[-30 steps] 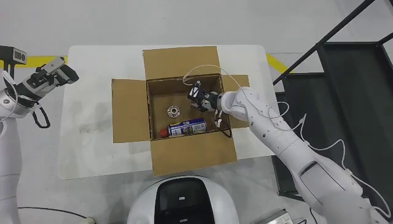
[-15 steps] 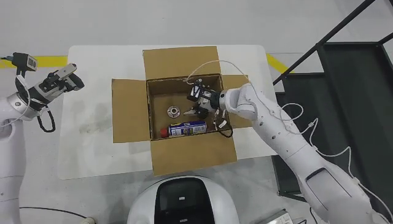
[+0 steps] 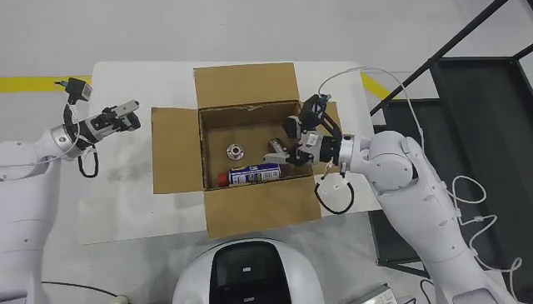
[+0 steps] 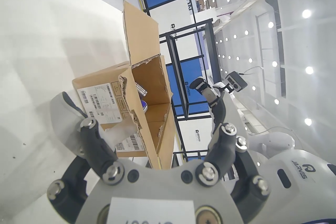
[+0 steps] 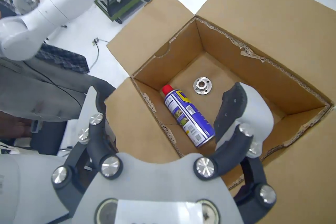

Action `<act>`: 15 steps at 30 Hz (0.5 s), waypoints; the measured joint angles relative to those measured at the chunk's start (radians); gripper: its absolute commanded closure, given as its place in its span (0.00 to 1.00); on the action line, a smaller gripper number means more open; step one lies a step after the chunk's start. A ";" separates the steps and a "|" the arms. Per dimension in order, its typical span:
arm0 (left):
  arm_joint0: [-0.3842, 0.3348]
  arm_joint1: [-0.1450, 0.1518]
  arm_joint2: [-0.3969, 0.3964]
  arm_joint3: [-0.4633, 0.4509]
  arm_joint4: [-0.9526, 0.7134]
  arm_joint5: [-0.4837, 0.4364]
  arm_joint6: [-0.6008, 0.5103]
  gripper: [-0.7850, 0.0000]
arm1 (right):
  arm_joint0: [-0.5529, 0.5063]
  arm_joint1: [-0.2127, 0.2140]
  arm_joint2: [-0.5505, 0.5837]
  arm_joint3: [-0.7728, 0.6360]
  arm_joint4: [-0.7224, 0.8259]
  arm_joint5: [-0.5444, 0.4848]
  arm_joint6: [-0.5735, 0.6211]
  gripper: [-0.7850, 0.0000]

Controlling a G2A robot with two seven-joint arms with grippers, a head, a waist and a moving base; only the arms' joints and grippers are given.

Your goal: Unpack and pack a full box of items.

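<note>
Cardboard box (image 3: 176,150), mid-tabletop, flaps splayed to keep the opening free; spray can (image 3: 254,173) lies on its side along the near wall, metal flange (image 3: 234,149) beside it. Right pincer (image 3: 290,137) hangs over the box's right rim, apart and empty, having just let go of a metal cylinder in the box. Left pincer (image 3: 127,118), also apart, sits near the tabletop's left edge, out of the way.

The left arm (image 3: 33,158) and right arm (image 3: 400,179) are glossy white shells with rounded joints. The left gripper (image 4: 130,91) and right gripper (image 5: 164,96) share one build: a pale grey metal plate, black link bars pinned with silver screws (image 5: 110,164), and white fingers faced with black pads (image 5: 232,101). A thin white cable (image 3: 366,72) arcs over the right arm, and a black cable (image 3: 333,200) loops at its wrist.
</note>
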 measured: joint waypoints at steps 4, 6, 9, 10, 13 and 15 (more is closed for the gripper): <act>-0.044 -0.012 0.053 0.058 -0.011 -0.008 -0.009 0.00 | 0.001 0.000 -0.002 0.001 -0.018 -0.009 -0.001 0.00; -0.065 -0.019 0.079 0.087 -0.025 -0.010 -0.024 0.00 | 0.001 0.000 -0.001 0.001 -0.017 -0.008 -0.001 0.00; -0.094 -0.029 0.117 0.128 -0.044 -0.017 -0.048 0.00 | 0.001 0.000 -0.001 0.001 -0.017 -0.008 -0.001 0.00; -0.102 -0.032 0.128 0.137 -0.052 -0.021 -0.057 0.00 | 0.001 0.000 -0.001 0.001 -0.017 -0.008 -0.001 0.00; -0.120 -0.041 0.152 0.145 -0.105 -0.031 -0.102 0.00 | 0.001 0.000 -0.001 0.001 -0.017 -0.008 -0.001 0.00; -0.125 -0.042 0.160 0.121 -0.136 -0.017 -0.122 0.00 | -0.004 -0.001 0.001 0.001 -0.005 -0.003 -0.012 0.00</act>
